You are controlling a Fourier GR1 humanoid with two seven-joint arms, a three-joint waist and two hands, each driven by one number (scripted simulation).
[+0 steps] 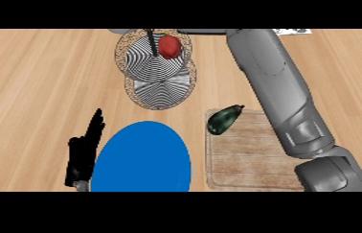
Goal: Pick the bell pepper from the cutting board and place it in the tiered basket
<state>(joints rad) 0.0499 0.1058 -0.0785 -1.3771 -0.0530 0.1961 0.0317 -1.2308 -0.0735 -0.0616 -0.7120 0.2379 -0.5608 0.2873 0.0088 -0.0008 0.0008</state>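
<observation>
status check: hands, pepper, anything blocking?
Left hand open, resting beside blue plate. Right hand out of view. Bell pepper already in tiered basket. Nothing blocking.

you're looking steeply down on a light wood counter (50, 74), its grain running front to back, evenly lit. no wall, floor or window shows from here.

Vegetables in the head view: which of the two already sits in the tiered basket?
The red bell pepper, resting in the tiered basket on its upper tier. The dark green vegetable lies on the cutting board instead.
</observation>
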